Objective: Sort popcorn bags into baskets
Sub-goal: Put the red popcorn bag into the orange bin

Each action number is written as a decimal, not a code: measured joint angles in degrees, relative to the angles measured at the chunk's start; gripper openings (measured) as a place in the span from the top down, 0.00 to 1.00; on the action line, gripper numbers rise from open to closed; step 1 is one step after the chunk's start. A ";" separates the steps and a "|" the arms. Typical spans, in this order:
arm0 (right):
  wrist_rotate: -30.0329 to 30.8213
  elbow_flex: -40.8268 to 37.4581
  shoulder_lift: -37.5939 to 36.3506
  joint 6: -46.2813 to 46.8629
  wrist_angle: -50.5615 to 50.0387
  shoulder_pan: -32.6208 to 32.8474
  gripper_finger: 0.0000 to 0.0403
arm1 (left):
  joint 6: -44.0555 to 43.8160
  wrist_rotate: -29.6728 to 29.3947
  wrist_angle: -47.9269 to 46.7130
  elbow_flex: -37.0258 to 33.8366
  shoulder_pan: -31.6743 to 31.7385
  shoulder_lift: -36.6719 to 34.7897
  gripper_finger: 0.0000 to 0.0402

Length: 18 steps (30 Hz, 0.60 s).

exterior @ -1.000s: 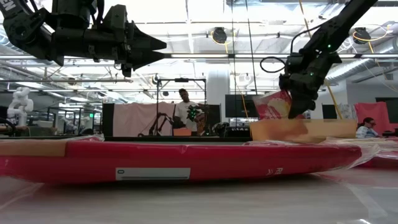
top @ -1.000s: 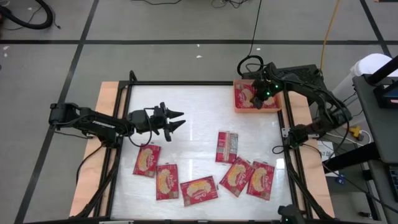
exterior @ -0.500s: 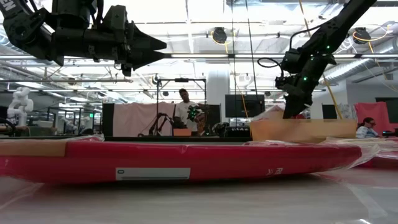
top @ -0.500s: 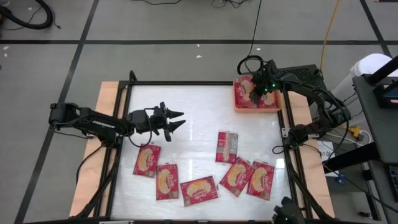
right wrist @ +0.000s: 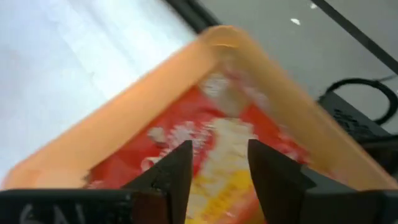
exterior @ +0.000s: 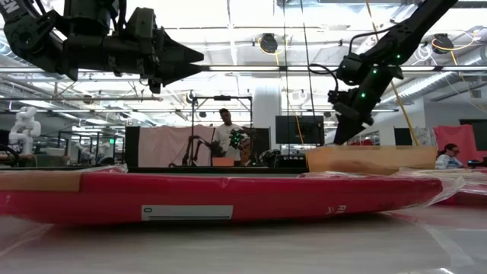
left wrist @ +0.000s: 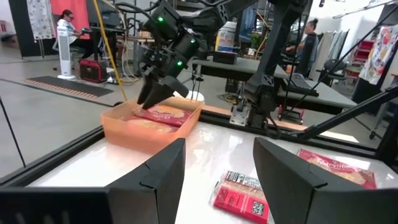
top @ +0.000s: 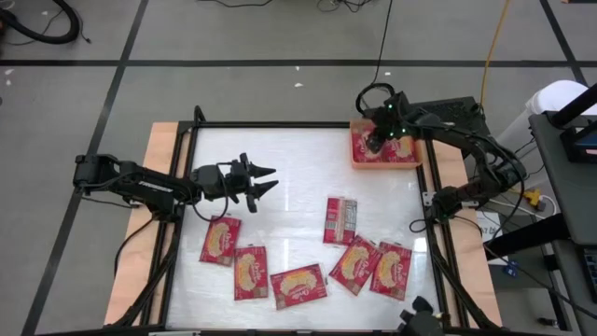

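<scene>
Right pincer (top: 373, 147) spread, empty, hung over orange tray (top: 411, 163) at tabletop (top: 289, 168) far right corner; packets (left wrist: 163, 114) seen lying inside tray. Snag risk judged: fingertip catching tray wall on pull-out, tray dragged. Left pincer (top: 266, 180) spread, empty, parked mid-left. Count: six popcorn bags (top: 340, 220) loose on tabletop; one tray; tray contents not countable.

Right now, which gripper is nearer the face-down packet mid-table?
Left. The left gripper hovers open well to the left and somewhat up-table of the face-down packet. The right gripper, open, sits over the orange tray at the far right corner, farther off.
</scene>
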 joint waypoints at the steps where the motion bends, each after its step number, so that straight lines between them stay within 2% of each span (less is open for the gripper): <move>1: 0.09 -0.48 0.00 0.02 0.55 0.93 0.66 | 0.38 -0.02 -0.21 0.00 0.00 0.00 0.52; 7: 4.54 -5.59 0.00 3.35 8.39 4.59 0.76 | 0.45 -0.02 -0.83 0.00 0.00 -0.02 0.52; 18: 4.56 -19.09 -0.02 7.38 30.82 5.65 0.89 | -5.01 -0.02 -2.15 0.00 -0.01 -0.02 0.52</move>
